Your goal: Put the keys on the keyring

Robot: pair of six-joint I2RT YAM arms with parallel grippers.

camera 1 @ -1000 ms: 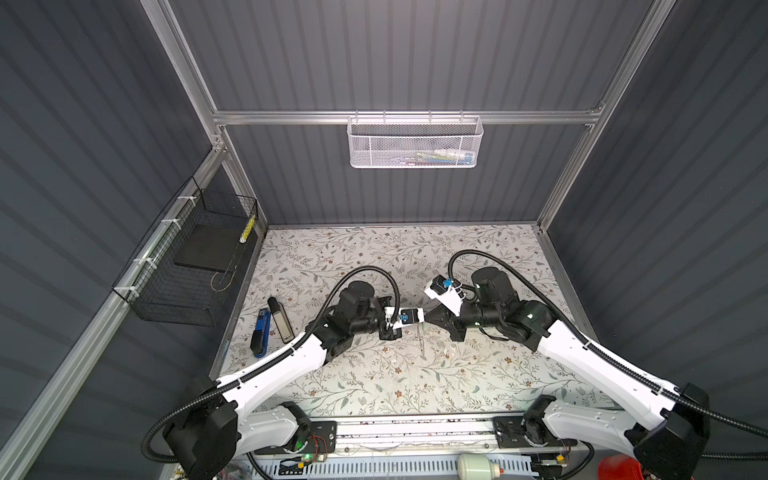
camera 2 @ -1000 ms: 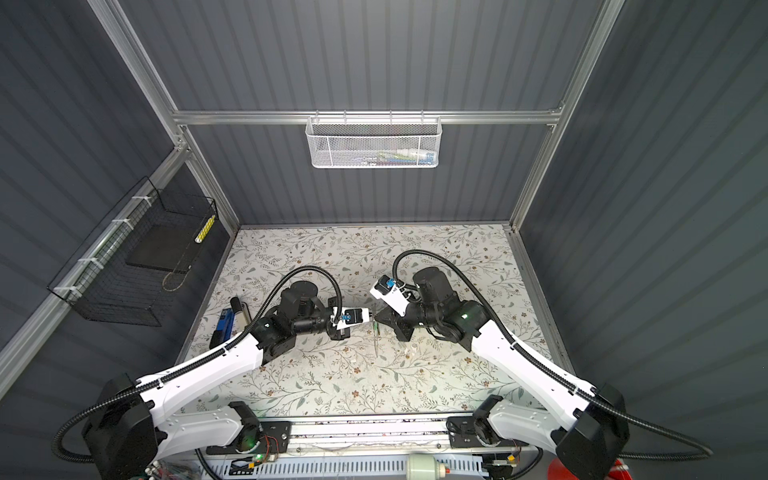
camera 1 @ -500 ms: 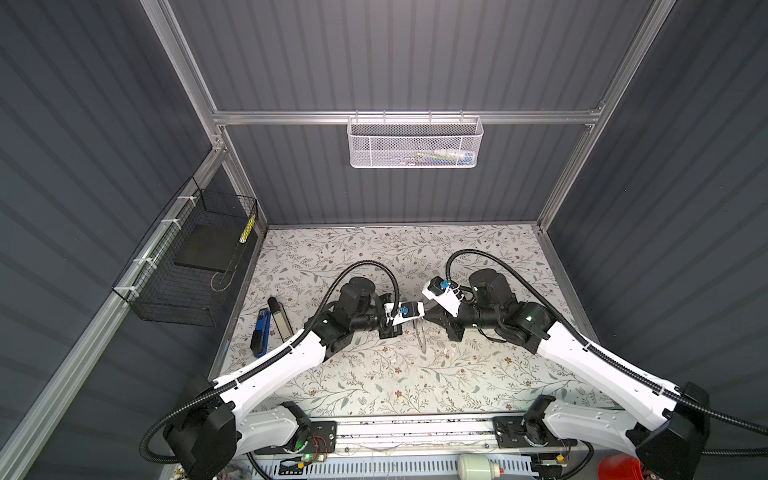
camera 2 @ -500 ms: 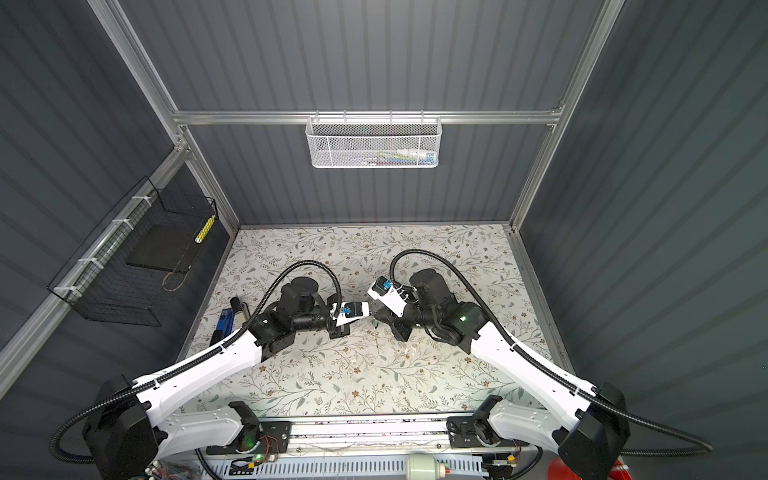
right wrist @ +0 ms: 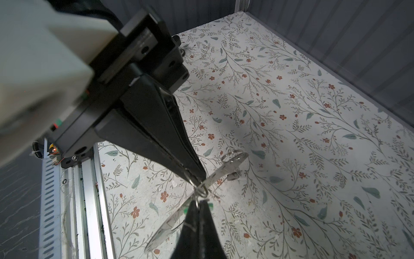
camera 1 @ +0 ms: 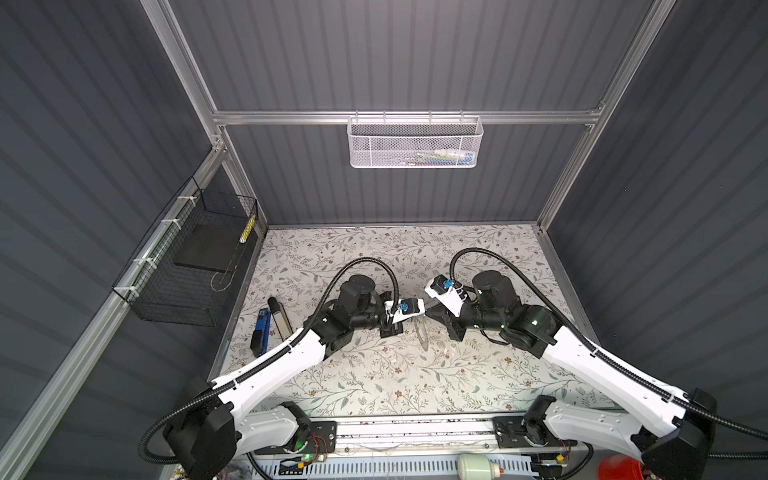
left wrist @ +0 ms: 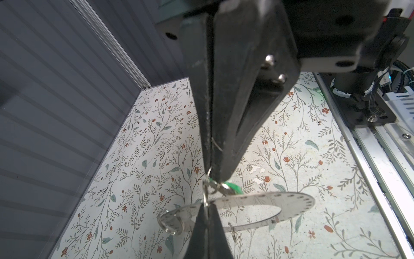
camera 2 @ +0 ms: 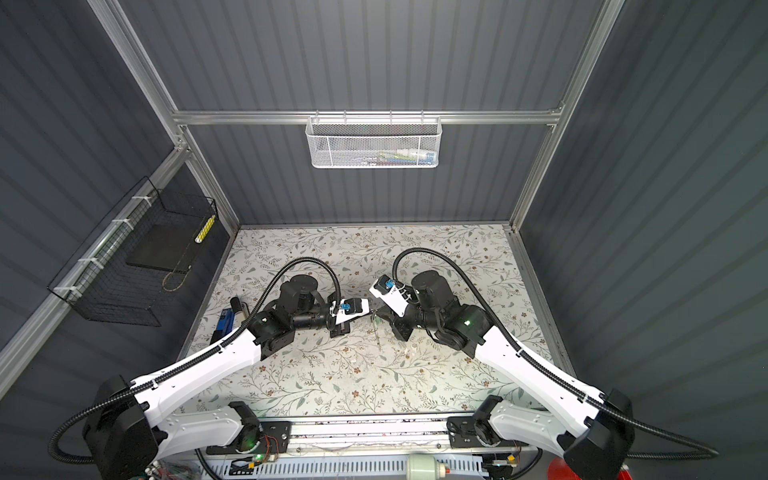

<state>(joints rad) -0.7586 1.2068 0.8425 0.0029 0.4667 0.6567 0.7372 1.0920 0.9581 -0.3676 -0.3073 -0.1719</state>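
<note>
Left jaws are seen pinched shut on a wire loop of the keyring, tip to tip at centre frame with the right jaws, which are closed on the small ring point(right wrist: 201, 189) of the green key tag. In both top views the keyring's plate is seen hung edge-on below the tips, long axis toward lower frame. Tag-to-loop alignment is judged decisive; both arms are equally near.

Two pairs of fingers, the left fingers point(left wrist: 199, 237) and the right fingers point(right wrist: 208, 235); one keyring point(left wrist: 291, 201); one green key tag point(left wrist: 233, 187); at least three small wire rings point(left wrist: 171, 225); two wall baskets, one white basket point(camera 1: 413, 145) and one black basket point(camera 1: 178, 291); two bar-shaped things, one blue item point(camera 1: 261, 338) and one grey item point(camera 1: 279, 320), on one table point(camera 1: 374, 374)
</note>
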